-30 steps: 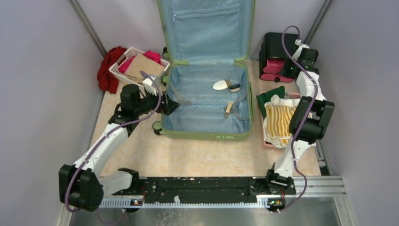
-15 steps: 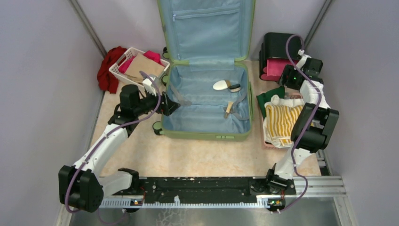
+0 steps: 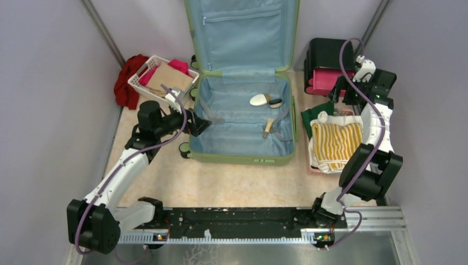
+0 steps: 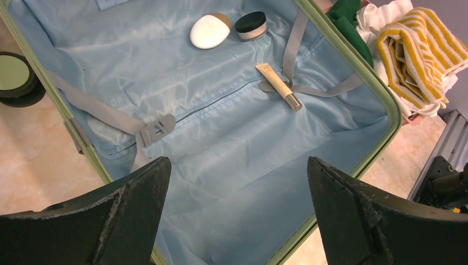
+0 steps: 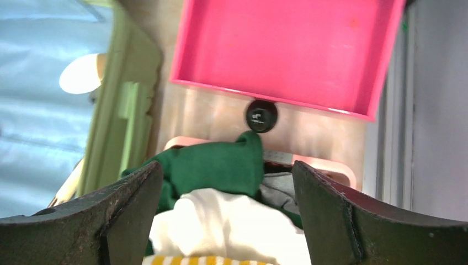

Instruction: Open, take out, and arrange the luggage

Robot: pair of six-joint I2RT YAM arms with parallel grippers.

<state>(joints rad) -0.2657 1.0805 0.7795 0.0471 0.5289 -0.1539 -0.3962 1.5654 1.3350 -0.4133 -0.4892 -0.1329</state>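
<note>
The luggage [image 3: 243,159] lies open in the middle of the table, its lid standing against the back wall. On its light blue lining [image 4: 232,132] rest a white oval item [image 4: 208,31], a small black-lidded jar [image 4: 250,26] and a thin tube [image 4: 278,86]. My left gripper [image 3: 200,122] hovers open over the left rim; in the left wrist view the left gripper [image 4: 237,161] has only lining between its fingers. My right gripper [image 3: 338,93] is open beside the drawer box, over a green cloth [image 5: 212,165], and holds nothing.
A black box with a pink drawer [image 5: 287,49] and black knob [image 5: 261,115] stands at the back right. Clothes with a yellow-striped towel [image 3: 334,141] are piled right of the luggage. A basket of cloths [image 3: 163,74] and a red garment [image 3: 126,80] sit back left.
My right gripper has opened and drawn back to the right from the pink drawer. The left arm has shifted only slightly at the luggage's left rim.
</note>
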